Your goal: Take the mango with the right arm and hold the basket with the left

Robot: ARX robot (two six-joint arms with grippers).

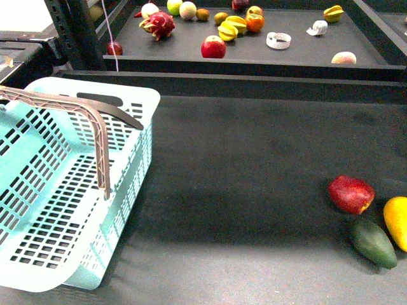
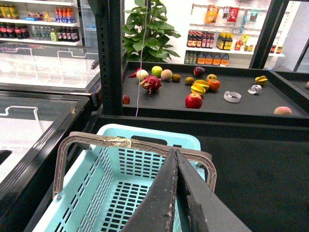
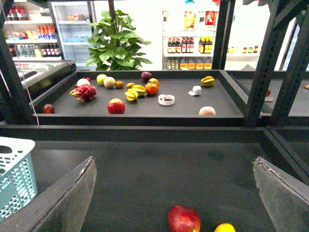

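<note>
Evidently neither grasp has begun; the right hand (image 3: 173, 162) hangs released, its fingers spread wide over the dark worktop (image 1: 254, 159), holding nothing; the mango (image 1: 395, 221) lies at the worktop's near right edge, close beside a dark green fruit (image 1: 372, 243) and near a red fruit (image 1: 351, 194); the basket (image 1: 127, 101) stands at the left, well apart from them; the left hand (image 2: 175, 154) is clenched on nothing above its ribbed handle (image 2: 96, 141). Next, I judge, the right hand must drop and straddle the mango alone, clear of its neighbours; the left must open before taking the basket.
</note>
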